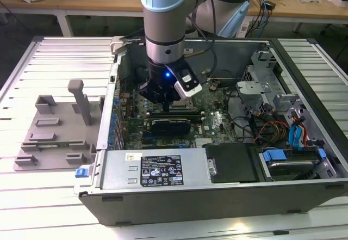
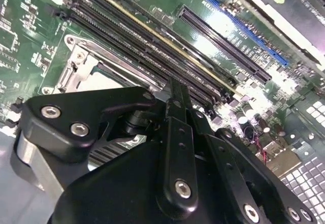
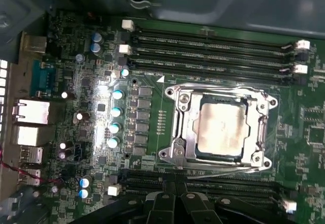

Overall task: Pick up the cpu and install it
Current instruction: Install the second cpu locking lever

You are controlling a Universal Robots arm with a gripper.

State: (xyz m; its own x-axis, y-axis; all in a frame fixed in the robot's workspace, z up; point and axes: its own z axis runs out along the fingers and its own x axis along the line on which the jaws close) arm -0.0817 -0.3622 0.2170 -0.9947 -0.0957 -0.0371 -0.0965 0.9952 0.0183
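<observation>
1. The cpu (image 3: 222, 127) lies flat inside its socket's metal frame (image 3: 179, 126) on the motherboard (image 3: 76, 107), seemingly already seated.
2. The gripper (image 1: 166, 106) hangs right above that spot, inside the computer case (image 1: 217, 194); its fingers are shut, holding nothing.
3. The grey fixture plate (image 1: 51, 136) sits outside, to the exterior view's left.
</observation>
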